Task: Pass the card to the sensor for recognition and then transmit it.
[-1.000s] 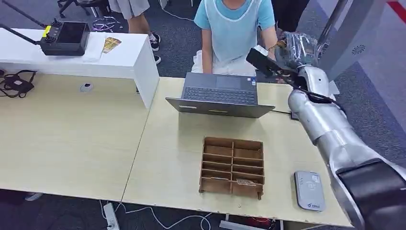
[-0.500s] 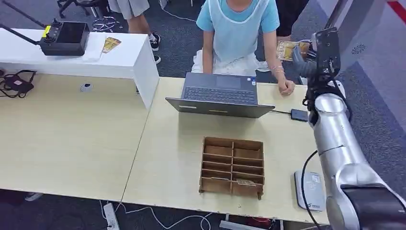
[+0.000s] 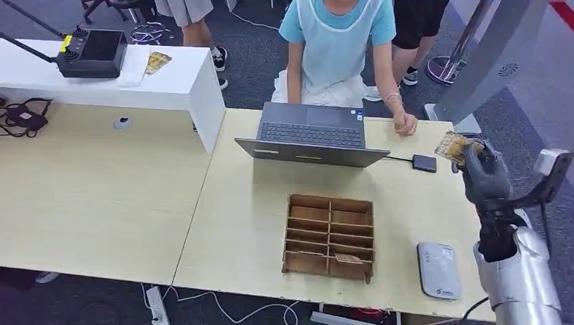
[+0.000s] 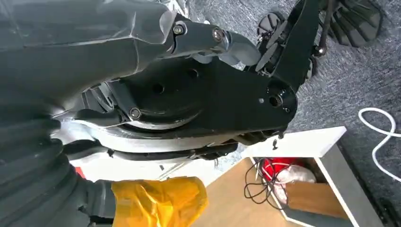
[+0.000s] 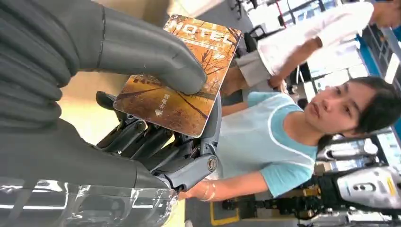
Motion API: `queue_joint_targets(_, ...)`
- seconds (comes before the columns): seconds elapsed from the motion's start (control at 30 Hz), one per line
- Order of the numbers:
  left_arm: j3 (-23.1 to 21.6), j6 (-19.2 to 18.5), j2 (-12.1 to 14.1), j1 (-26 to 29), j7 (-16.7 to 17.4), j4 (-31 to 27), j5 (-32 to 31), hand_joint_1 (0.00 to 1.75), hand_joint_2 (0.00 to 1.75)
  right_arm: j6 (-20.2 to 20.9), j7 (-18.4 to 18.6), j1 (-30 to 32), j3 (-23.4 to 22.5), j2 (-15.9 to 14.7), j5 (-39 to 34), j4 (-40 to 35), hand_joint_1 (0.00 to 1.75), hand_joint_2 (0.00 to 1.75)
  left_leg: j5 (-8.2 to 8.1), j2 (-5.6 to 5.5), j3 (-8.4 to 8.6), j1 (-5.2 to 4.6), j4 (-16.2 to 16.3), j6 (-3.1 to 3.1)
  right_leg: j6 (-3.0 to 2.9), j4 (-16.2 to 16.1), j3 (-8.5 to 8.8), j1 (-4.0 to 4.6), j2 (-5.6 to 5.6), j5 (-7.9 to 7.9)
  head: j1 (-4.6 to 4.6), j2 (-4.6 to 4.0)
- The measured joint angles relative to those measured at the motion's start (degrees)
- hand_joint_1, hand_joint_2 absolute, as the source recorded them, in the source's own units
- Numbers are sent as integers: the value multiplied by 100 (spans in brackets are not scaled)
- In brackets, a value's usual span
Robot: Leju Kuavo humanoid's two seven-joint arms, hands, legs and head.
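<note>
My right hand (image 3: 484,177) is raised over the right end of the table and holds an orange "motel" card (image 3: 452,145) between thumb and fingers. In the right wrist view the thumb presses on the card (image 5: 184,94) and the dark fingers of the hand (image 5: 71,142) lie under it. The grey card sensor (image 3: 438,269) lies flat near the table's front right corner, below and nearer to me than the hand. My left hand (image 4: 33,184) hangs beside my body, and its fingers are hard to make out.
A person (image 3: 335,40) sits behind an open laptop (image 3: 311,132), one hand (image 3: 406,123) resting on the table. A wooden compartment tray (image 3: 329,233) stands mid-table. A small dark box (image 3: 424,162) lies by the laptop cable. A white counter (image 3: 169,84) stands at the far left.
My right arm has pulled back from beside the person and come down to the table's right end, carrying the card with it. The person's hand now rests by the laptop.
</note>
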Motion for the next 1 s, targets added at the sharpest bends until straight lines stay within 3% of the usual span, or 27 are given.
queue_joint_targets(0.23,89,68,-2,9,7,0,0,0,175,602,-421,1241,-13,-452,334,-864,175,175,0,4,1,1,-2,1,2,1,2,0,2,-2,0,0)
queue_joint_targets(0.43,98,120,-4,8,20,0,0,0,175,743,-566,1890,114,-806,972,-1273,175,175,0,8,2,0,-2,1,2,1,3,-1,5,-2,2,0)
queue_joint_targets(0.67,100,151,-4,2,63,0,0,0,175,633,-573,2124,400,-1193,1624,-1274,175,175,0,8,3,-2,-1,1,3,0,4,-2,6,-1,2,0)
queue_joint_targets(1.0,98,155,-4,0,63,0,0,0,175,386,-588,1981,726,-1353,2015,-626,175,175,0,9,3,-2,-2,1,3,1,4,-2,7,-2,0,0)
